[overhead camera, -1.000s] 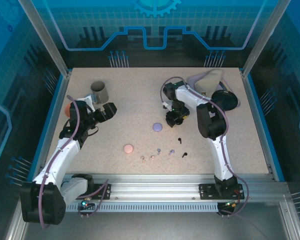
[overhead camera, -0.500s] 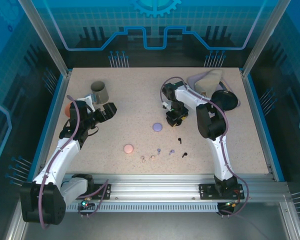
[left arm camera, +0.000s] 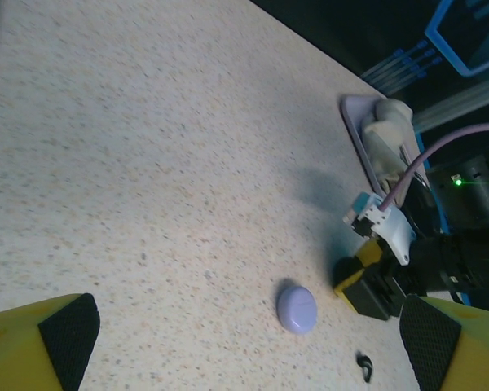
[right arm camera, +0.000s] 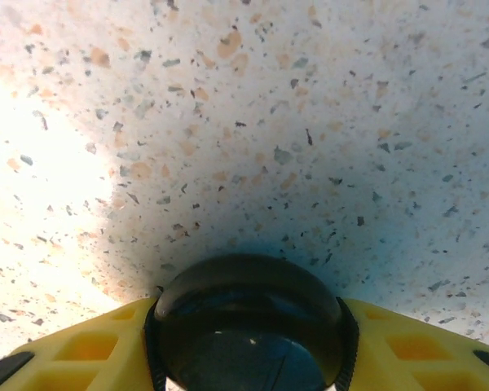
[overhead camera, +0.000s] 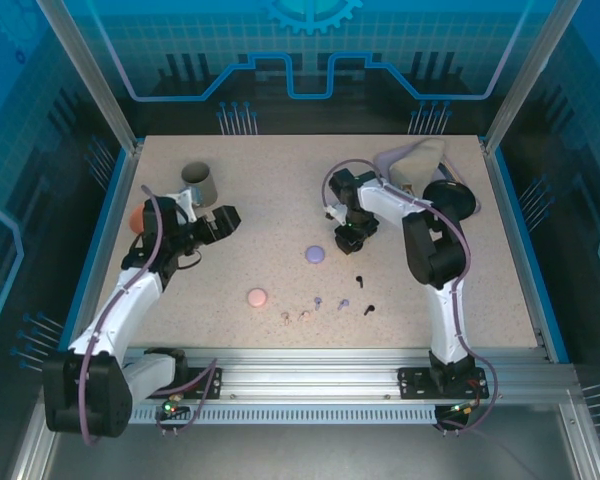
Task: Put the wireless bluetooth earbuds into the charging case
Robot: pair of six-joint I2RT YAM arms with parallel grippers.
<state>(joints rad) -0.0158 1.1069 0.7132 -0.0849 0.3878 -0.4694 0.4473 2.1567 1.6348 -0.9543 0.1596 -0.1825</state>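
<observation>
The earbuds lie loose on the speckled table point(overhead camera: 280, 180) near its front middle: pinkish-beige earbuds point(overhead camera: 285, 315) side by side; lavender earbuds point(overhead camera: 319, 300) just behind them; black earbuds point(overhead camera: 369, 309) to their right, a little apart; the pink case point(overhead camera: 257, 297) and lavender case point(overhead camera: 315, 254) sit shut nearby; just beside the lavender one, the right gripper point(overhead camera: 346, 240) pinches a glossy black case point(right arm camera: 248, 326) between its yellow fingers point(right arm camera: 81, 354); the left gripper point(overhead camera: 223, 218), jaws spread wide, hangs near a grey cup point(overhead camera: 198, 182).
</observation>
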